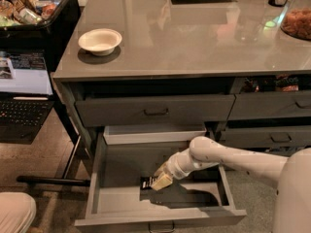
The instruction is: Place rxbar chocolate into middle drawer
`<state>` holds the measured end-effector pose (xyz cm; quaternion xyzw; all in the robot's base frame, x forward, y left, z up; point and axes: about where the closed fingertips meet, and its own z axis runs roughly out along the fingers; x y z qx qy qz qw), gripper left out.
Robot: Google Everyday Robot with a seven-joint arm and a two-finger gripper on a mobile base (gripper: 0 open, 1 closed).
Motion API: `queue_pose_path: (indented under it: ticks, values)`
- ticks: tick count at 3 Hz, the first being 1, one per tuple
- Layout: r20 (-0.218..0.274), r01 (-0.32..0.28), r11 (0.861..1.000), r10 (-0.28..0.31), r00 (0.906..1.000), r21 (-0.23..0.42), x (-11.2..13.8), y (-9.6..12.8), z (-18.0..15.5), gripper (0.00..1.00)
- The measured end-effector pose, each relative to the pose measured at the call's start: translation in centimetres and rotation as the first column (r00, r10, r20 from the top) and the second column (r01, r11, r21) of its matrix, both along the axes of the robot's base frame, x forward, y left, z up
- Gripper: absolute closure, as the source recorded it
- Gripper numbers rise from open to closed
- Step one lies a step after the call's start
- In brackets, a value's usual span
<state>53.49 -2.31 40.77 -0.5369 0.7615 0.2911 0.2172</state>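
The middle drawer (pixel 116 200) is pulled out wide below the counter, its paler grey floor showing. The rxbar chocolate (pixel 146 182), a small black bar with pale lettering, is low over or on the drawer floor near the middle. My gripper (pixel 160 182) reaches down into the drawer from the right on a white arm, its pale tip right beside the bar and touching it. Whether the bar rests on the floor or hangs just above it, I cannot tell.
A white bowl (pixel 100 41) sits on the grey counter (pixel 194 42) at the left. A shallower drawer (pixel 155 109) above is closed. Narrower drawers (pixel 269 137) are at the right. A laptop (pixel 22 106) and a black bin of snacks (pixel 29 8) stand left.
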Motion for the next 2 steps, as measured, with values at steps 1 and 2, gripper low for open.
queue_pose_path:
  ticks: [1, 2]
  values:
    - [0.025, 0.033, 0.999, -0.033, 0.9991, -0.007, 0.26, -0.07, -2.0, 1.0]
    - [0.053, 0.051, 0.999, -0.051, 0.9973, -0.005, 0.49, -0.01, -2.38, 0.84]
